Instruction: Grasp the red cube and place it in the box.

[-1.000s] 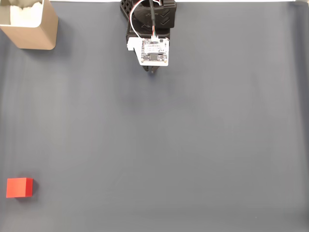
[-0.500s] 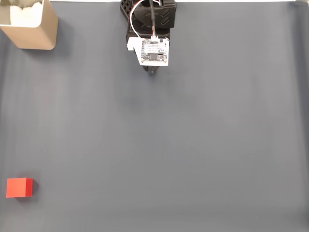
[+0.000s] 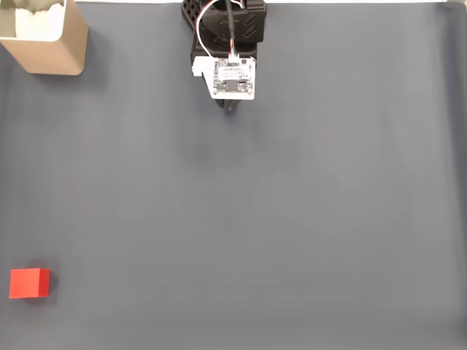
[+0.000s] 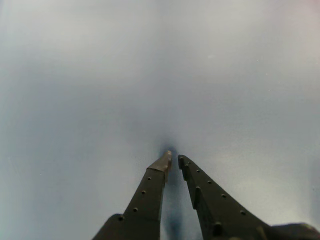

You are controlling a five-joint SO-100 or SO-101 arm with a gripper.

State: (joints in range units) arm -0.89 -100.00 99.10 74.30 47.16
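The tool [image 4: 174, 159] — fingers nearly pressed together, gripping nothing — hangs over bare grey mat [image 4: 100, 75].

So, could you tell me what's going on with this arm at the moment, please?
Nothing is being handled yet. In the fixed view the arm sits folded at the top edge of the grey mat, its gripper nearly closed and empty in the wrist view. The red cube lies untouched near the bottom left corner, far from the tan box in the top left corner.

Fixed view looks straight down; wrist view faces grey mat [image 3: 292, 219] closely
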